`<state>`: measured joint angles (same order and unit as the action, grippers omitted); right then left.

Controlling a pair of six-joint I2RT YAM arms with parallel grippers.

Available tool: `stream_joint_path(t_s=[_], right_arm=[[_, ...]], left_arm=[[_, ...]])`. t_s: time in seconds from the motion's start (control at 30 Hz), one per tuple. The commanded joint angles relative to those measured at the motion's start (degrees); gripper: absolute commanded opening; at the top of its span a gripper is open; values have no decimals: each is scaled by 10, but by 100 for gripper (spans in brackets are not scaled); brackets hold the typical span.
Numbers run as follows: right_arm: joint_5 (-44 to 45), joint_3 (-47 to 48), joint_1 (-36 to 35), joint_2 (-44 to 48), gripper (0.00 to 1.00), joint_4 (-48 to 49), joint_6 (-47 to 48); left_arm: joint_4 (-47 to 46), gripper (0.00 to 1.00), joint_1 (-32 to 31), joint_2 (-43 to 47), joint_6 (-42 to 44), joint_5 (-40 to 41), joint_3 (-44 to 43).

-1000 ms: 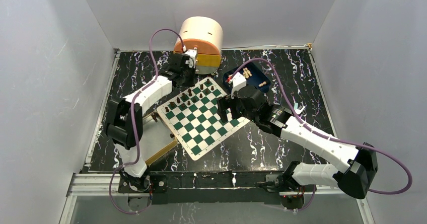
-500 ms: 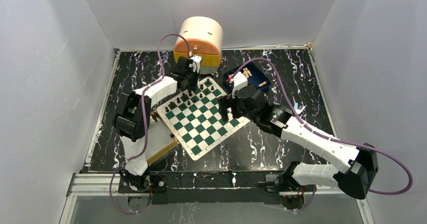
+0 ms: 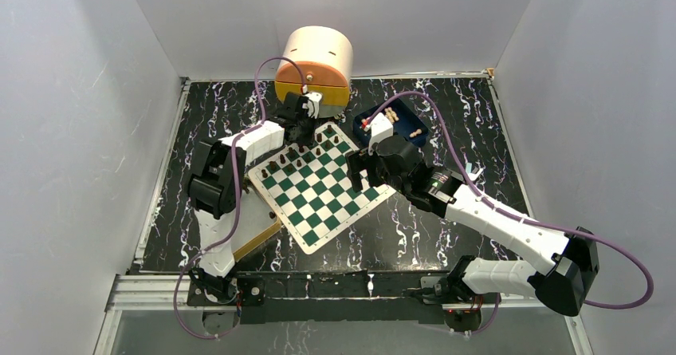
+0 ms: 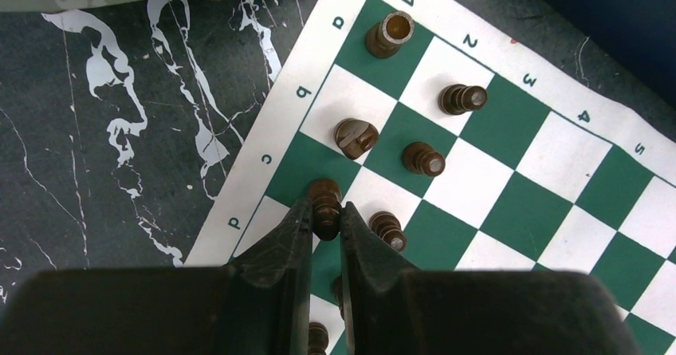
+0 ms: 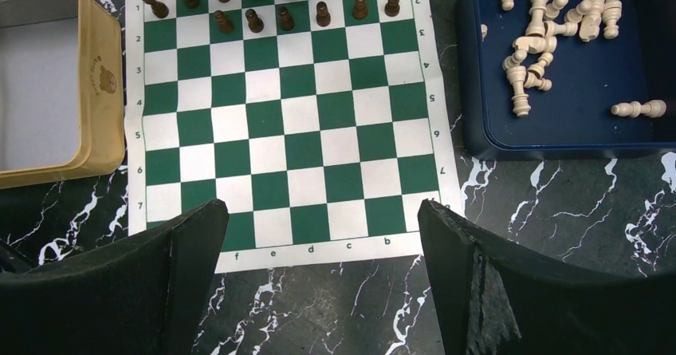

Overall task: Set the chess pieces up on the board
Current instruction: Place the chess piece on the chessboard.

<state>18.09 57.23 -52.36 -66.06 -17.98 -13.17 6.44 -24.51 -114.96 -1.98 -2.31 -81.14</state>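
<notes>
The green and white board (image 3: pixel 327 199) lies tilted at the table's middle. Several dark brown chess pieces (image 5: pixel 253 20) stand in its two far rows. My left gripper (image 4: pixel 325 218) is shut on a dark brown piece (image 4: pixel 324 195), held upright over the edge square beside the letter c. A rook (image 4: pixel 390 34) and a knight (image 4: pixel 355 137) stand on the squares beyond it, with pawns (image 4: pixel 422 158) alongside. From above, the left gripper (image 3: pixel 301 125) is at the board's far left edge. My right gripper (image 5: pixel 323 227) hangs wide open and holds nothing, above the board's near edge (image 5: pixel 291 124).
A blue tray (image 5: pixel 558 124) with several pale beige pieces (image 5: pixel 530 52) sits right of the board. A tan-rimmed tin (image 5: pixel 104 76) lies at the board's left side. A round cream and orange container (image 3: pixel 316 64) stands at the back.
My left arm has moved down, lowering the dark piece towards the board's far edge row. The right arm has not moved.
</notes>
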Motion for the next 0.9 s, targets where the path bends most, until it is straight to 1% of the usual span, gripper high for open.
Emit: stream_joint_path(t_s=[0.0, 0.7, 0.87], right_arm=[[15, 1, 2, 15, 99, 15, 8], [18, 3, 2, -3, 99, 24, 16], [20, 2, 2, -6, 99, 24, 19]], left_arm=[[-3, 0, -4, 4, 13, 9, -20], [-3, 0, -6, -13, 17, 15, -40], [7, 0, -6, -20, 35, 15, -44]])
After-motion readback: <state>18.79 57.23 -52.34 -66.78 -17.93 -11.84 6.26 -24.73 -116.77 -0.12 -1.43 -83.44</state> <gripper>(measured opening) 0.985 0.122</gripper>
